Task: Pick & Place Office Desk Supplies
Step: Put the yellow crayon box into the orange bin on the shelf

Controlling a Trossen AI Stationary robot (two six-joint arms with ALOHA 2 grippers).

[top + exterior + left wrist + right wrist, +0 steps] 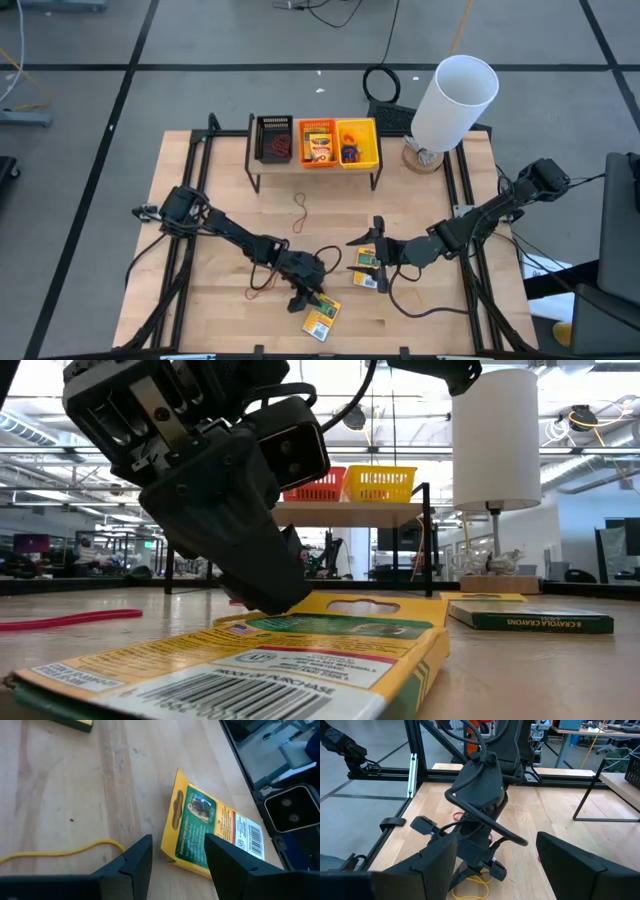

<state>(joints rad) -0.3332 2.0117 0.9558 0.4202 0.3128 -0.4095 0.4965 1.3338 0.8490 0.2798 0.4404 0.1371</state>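
Observation:
A flat yellow pack with a green label point(322, 318) point(210, 830) lies on the table near its front edge. My left gripper point(305, 295) point(178, 840) is open and slants down over the pack's slotted end, one finger on either side of its corner. One more pack lies to the right, showing in the low view as a dark green box point(530, 620). My right gripper point(378, 240) point(497, 845) hangs open above it, holding nothing. Rubber bands lie loose: a red one point(300, 212), another point(262, 285) by the left arm, and a yellow one point(60, 852). My left gripper stands with its fingers point(225, 860) astride the yellow pack's corner at the slotted end point(176, 815), coming from above at a slant. In the low view a fingertip point(270, 595) reaches the pack's top, but I cannot tell whether it touches. The pack lies flat on the table.
A low rack at the back holds a black bin point(273, 140), an orange bin point(318, 145) and a yellow bin point(357, 143). A big white cylinder point(452, 100) stands at the back right. Black frame rails point(190, 200) run along both table sides.

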